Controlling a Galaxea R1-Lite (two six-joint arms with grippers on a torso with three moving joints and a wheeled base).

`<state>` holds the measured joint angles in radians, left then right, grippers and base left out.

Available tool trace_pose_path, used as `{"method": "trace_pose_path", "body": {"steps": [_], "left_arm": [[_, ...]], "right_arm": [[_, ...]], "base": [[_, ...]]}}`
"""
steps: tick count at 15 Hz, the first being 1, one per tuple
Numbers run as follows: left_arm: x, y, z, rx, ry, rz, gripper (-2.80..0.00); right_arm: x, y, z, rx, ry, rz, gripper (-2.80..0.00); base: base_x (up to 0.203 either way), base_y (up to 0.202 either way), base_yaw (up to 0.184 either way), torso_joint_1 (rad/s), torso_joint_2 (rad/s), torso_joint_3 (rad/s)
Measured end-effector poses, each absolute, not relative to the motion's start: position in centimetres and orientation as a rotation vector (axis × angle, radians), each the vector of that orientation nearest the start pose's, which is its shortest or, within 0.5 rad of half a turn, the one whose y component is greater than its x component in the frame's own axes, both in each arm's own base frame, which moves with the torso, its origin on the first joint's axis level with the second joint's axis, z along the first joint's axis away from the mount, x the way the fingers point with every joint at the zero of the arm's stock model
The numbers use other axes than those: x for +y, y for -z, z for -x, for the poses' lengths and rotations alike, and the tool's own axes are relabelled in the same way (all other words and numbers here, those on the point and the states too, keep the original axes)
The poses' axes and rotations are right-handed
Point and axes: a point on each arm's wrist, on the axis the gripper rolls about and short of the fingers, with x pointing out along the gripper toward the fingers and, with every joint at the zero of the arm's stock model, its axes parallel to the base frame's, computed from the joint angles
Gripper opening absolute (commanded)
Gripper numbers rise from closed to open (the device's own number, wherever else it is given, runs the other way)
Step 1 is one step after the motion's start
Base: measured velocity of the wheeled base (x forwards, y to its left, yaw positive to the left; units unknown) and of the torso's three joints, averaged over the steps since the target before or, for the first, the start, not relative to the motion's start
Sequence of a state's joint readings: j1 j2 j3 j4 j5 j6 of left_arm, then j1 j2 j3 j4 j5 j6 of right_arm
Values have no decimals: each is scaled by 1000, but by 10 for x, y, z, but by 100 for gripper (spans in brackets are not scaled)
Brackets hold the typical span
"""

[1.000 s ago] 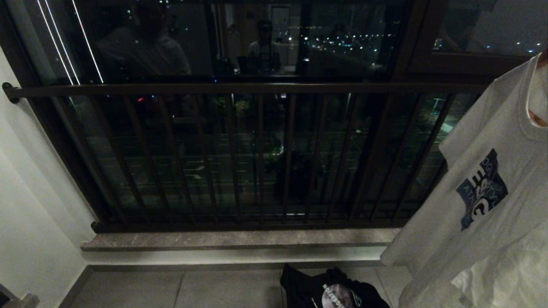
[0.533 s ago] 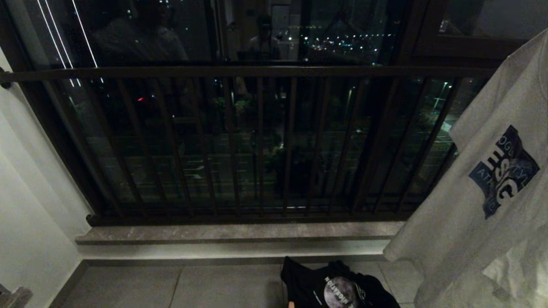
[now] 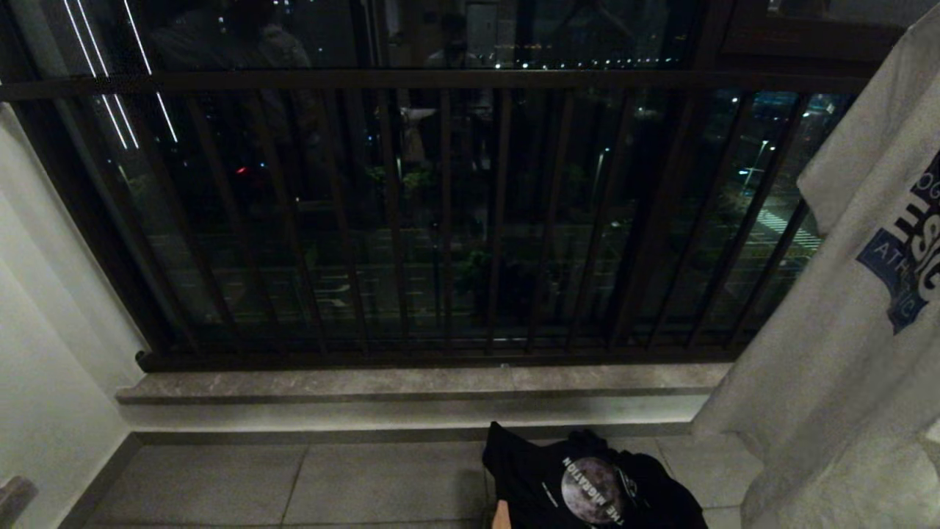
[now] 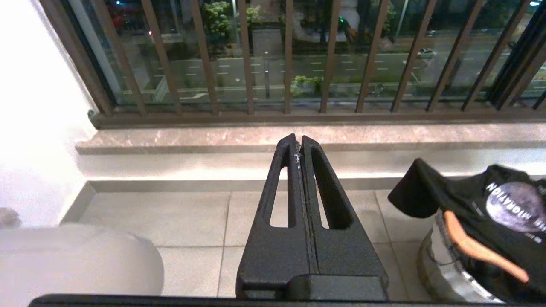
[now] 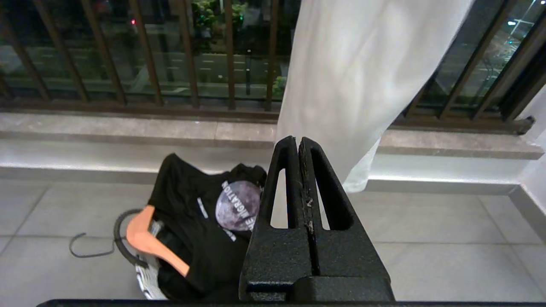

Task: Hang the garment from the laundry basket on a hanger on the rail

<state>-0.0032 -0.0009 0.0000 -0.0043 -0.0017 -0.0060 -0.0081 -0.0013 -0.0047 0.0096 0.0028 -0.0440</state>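
Note:
A black garment (image 3: 587,488) with a round moon print lies heaped over the laundry basket (image 4: 433,262) on the floor tiles. An orange hanger (image 4: 480,249) lies on top of it. In the right wrist view the garment (image 5: 196,213), hanger (image 5: 149,238) and basket rim (image 5: 145,279) sit low beside my right gripper (image 5: 297,140), which is shut and holds nothing. My left gripper (image 4: 298,140) is also shut and empty, well apart from the basket, over bare tiles. Neither gripper shows in the head view. The rail is out of view.
A white T-shirt (image 3: 844,330) with a blue print hangs at the right, reaching nearly to the floor. A dark balustrade (image 3: 440,220) with vertical bars and a stone sill (image 3: 411,386) close off the front. A white wall (image 3: 44,353) bounds the left.
The whole head view has dropped: the balustrade handrail has slid up the picture and more of the floor and black garment shows. This is camera motion.

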Motion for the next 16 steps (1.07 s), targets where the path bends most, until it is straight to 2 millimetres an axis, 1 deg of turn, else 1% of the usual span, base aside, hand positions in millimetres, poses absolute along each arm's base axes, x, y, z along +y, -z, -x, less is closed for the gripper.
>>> {"method": "trace_pose_path", "body": {"steps": [9,14,16], "left_arm": [[0,-76,23,-5,5,6,-280],[0,-76,23,-5,5,5,-280],[0,-76,23,-6,4,4,-280]], "right_arm": [[0,-76,23,3,5,44,-280],[0,-76,23,4,5,44,-280],[0,-76,23,3,5,44,-280]], "base": [[0,0,0,-121,472,350],[0,0,0,-35,440,405],[0,0,0,5,217,217]]}}
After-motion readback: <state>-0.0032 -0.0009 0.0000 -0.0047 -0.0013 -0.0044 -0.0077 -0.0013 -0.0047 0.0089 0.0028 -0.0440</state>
